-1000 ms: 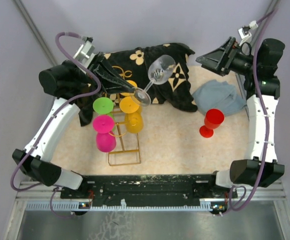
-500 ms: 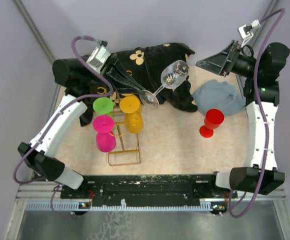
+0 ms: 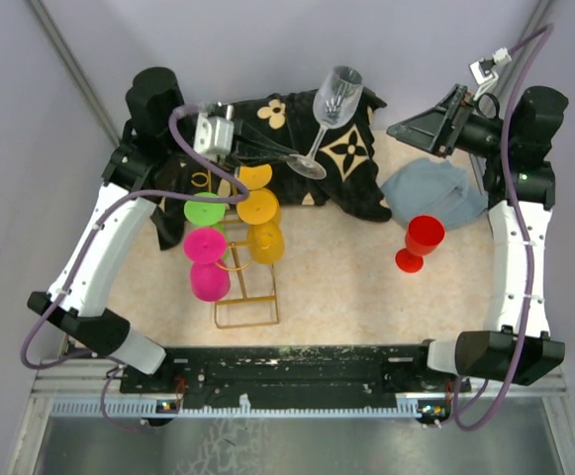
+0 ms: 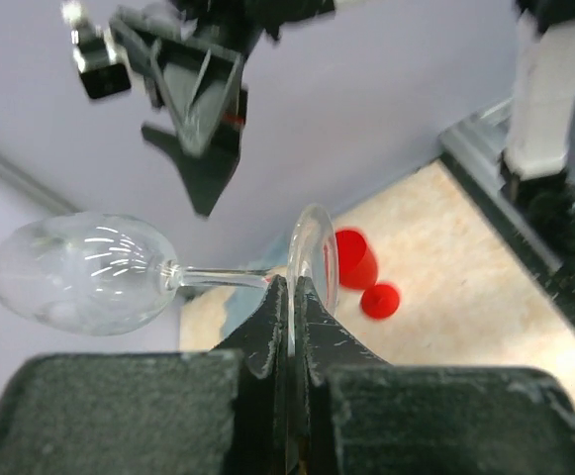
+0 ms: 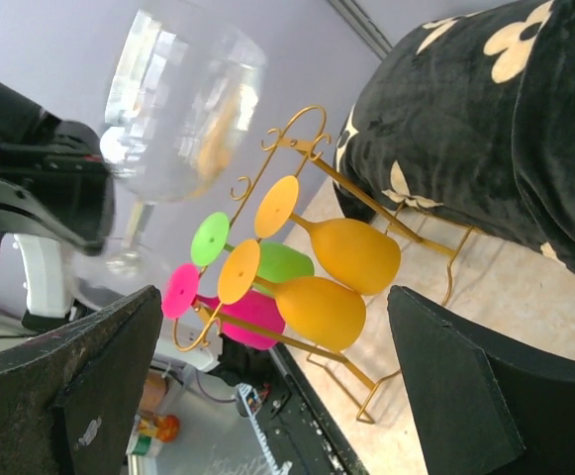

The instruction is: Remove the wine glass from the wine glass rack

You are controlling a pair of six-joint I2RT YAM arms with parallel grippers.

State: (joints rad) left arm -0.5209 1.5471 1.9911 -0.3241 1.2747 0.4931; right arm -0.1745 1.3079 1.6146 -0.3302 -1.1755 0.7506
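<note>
My left gripper (image 3: 289,158) is shut on the round foot of a clear wine glass (image 3: 335,97). It holds the glass in the air over the black floral cloth (image 3: 351,178), away from the rack. In the left wrist view the jaws (image 4: 293,289) pinch the foot edge-on, and the bowl (image 4: 79,272) points left. The gold wire rack (image 3: 245,299) stands at centre left with green (image 3: 205,209), pink (image 3: 208,262) and two orange glasses (image 3: 262,226) hanging on it. My right gripper (image 3: 418,125) is open and empty, raised at the back right.
A red glass (image 3: 422,240) stands upright on the table at the right, beside a grey cloth (image 3: 433,191). The rack (image 5: 406,223) and the clear glass (image 5: 183,109) also show in the right wrist view. Walls close in at the back and both sides.
My left gripper has carried the clear glass a little back and to the right. The glass has turned but is still tilted. The right arm has barely moved.
</note>
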